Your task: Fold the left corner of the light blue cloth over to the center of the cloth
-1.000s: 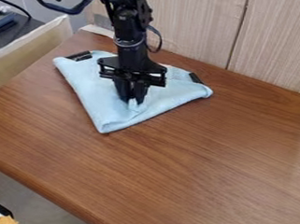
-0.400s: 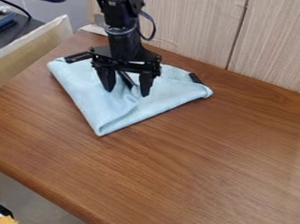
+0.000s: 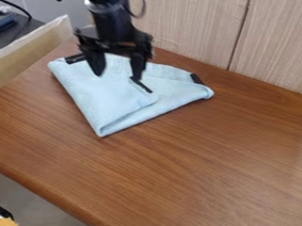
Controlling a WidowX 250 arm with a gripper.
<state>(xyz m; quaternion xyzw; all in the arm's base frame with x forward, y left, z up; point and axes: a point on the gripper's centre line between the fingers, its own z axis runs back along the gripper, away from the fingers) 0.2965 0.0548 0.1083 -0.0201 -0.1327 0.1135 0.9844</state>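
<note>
We logged one light blue cloth [image 3: 110, 101], thin, folded, roughly triangular. Its blunt point faced the bottom of the frame, left of centre, and its other corners sat at left and toward mid-right. We counted three short black strips on it: one by the upper left corner, one by the right corner, and a slanted one [image 3: 141, 84] near the middle, on the upper layer. That layer ended in a rounded corner, with a fold running below it down to the blunt point.

The cloth lay on the brown wooden table [image 3: 195, 168], in the upper left part of the frame. The black gripper [image 3: 118, 75] hung over its back half, fingers pointing down and spread wide, with nothing gripped between them. We saw the finger on the frame's right end right by the slanted strip; touching or just above, we couldn't tell.

The gripper and arm [image 3: 110, 19] hid a bit of the cloth's back edge. Pale wood panels [image 3: 182, 26] stood behind the table, top and upper right. A pale, raised board [image 3: 37, 46] ran along the table's left side, with a dark surface and a black cable [image 3: 13, 5] beyond it. Bottom left, we noted grey floor [image 3: 39, 202] and a small orange-tan item [image 3: 7, 222].
</note>
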